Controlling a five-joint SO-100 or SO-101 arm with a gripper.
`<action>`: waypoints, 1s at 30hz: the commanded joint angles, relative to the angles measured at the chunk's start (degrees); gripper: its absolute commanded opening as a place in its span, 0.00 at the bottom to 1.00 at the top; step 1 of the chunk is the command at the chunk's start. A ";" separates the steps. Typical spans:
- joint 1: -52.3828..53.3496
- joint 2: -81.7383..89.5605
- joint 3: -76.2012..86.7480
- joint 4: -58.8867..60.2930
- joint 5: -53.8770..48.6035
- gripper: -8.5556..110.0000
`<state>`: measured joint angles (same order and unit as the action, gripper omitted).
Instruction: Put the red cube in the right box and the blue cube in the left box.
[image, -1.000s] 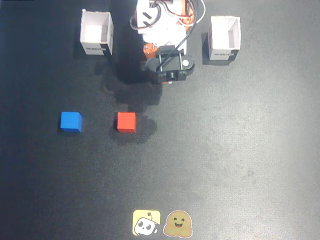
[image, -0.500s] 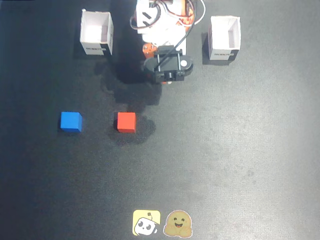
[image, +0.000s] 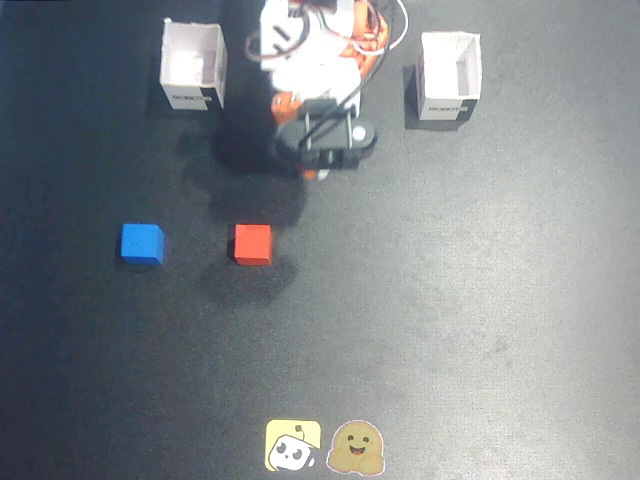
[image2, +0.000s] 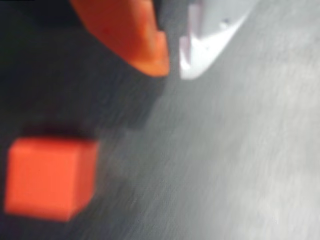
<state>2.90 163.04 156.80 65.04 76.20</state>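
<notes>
Gripper (image2: 173, 70) nearly closed, empty, at 12 o'clock above table (image: 480, 300); red cube (image: 252, 244) at 3 o'clock of blue cube (image: 142, 243).

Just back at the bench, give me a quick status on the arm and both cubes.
Gripper empty, fingertips nearly together. Small red cube and small blue cube both on the dark mat, untouched. Both white boxes empty; nothing in the way.
</notes>
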 joint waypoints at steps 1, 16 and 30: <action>2.37 -14.59 -10.20 -4.92 -4.13 0.10; 4.75 -35.51 -17.14 -20.57 -8.79 0.18; 6.24 -39.90 -15.64 -24.17 -11.07 0.28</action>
<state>8.17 123.57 142.73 42.36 66.09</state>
